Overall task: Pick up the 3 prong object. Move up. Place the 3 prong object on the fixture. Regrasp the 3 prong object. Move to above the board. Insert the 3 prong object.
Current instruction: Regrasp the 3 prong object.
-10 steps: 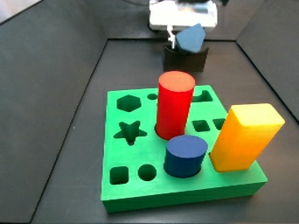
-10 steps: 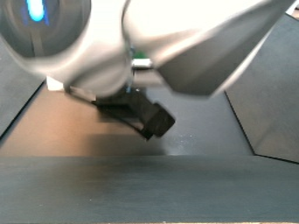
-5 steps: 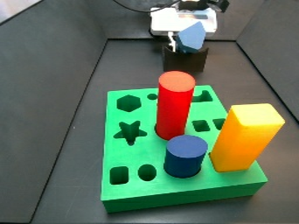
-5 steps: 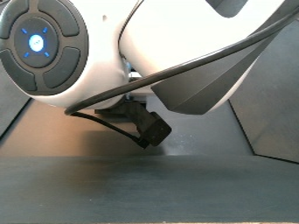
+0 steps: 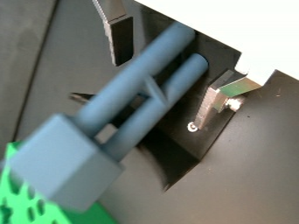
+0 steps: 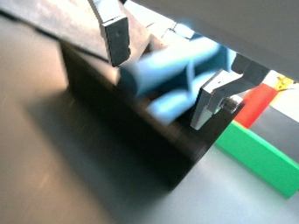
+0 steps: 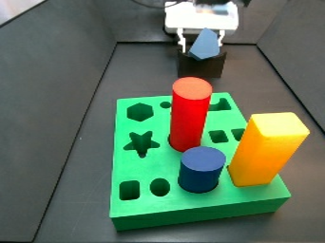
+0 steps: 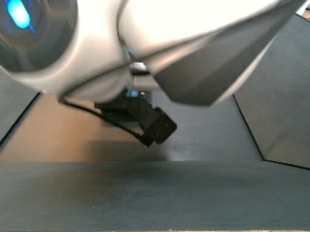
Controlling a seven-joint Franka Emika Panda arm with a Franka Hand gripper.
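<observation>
The 3 prong object (image 7: 203,44), a dull grey-blue piece, rests on the dark fixture (image 7: 204,66) at the back of the floor, its pointed end up. Both wrist views show its long prongs (image 5: 128,114) (image 6: 176,74) lying across the fixture (image 5: 193,153) (image 6: 128,131). My gripper (image 7: 204,36) hangs right over it and is open. In both wrist views the gripper (image 5: 163,83) (image 6: 162,86) straddles the piece, in one of them with a dark gap on each side between finger and prong. The green board (image 7: 140,204) lies in front of the fixture.
On the board stand a red cylinder (image 7: 189,112), a dark-blue short cylinder (image 7: 200,169) and a yellow block (image 7: 267,147). Dark walls slope up around the floor. The arm's body (image 8: 145,45) fills most of a side view.
The 3 prong object has come down slightly and turned from tilted to point-up on the fixture. The fingers now stand apart from it.
</observation>
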